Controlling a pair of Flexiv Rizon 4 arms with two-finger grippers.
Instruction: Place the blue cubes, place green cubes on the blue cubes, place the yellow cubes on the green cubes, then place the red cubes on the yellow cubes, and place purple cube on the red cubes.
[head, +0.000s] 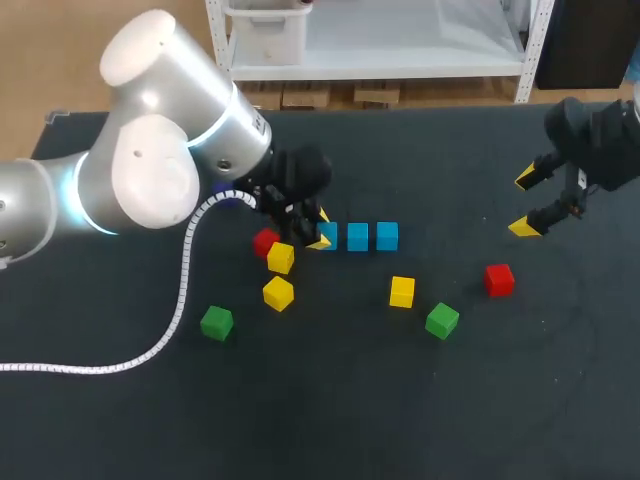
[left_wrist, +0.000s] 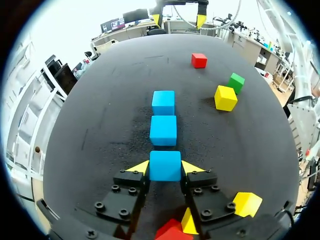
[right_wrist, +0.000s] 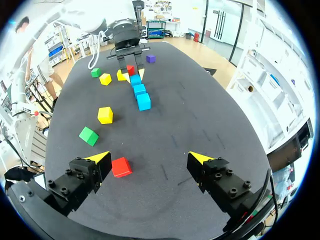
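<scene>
The left gripper has both yellow-tipped fingers pressed to the sides of the end blue cube, on the black table. The middle blue cube and far blue cube line up beyond it. The right gripper hangs wide open and empty, well apart from that end cube, with a small red cube just beside one finger.
</scene>
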